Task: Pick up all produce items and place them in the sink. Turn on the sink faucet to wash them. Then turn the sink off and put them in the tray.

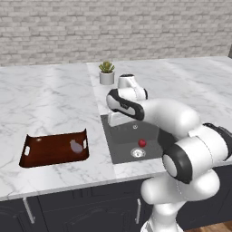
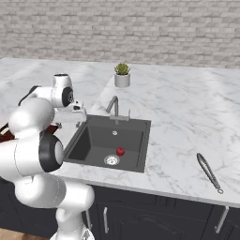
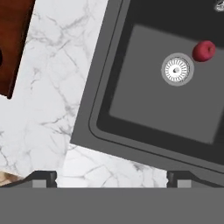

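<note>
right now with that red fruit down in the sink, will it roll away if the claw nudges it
Probably yes. The red fruit looks round and smooth, and it sits loose on the flat sink floor beside the drain, so a nudge would likely send it rolling. The basin walls should contain it. It looks small and light, so the open claw should span it easily.

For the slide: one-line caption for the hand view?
Open gripper above the sink edge, red fruit beside the drain, tray corner on marble.
</note>
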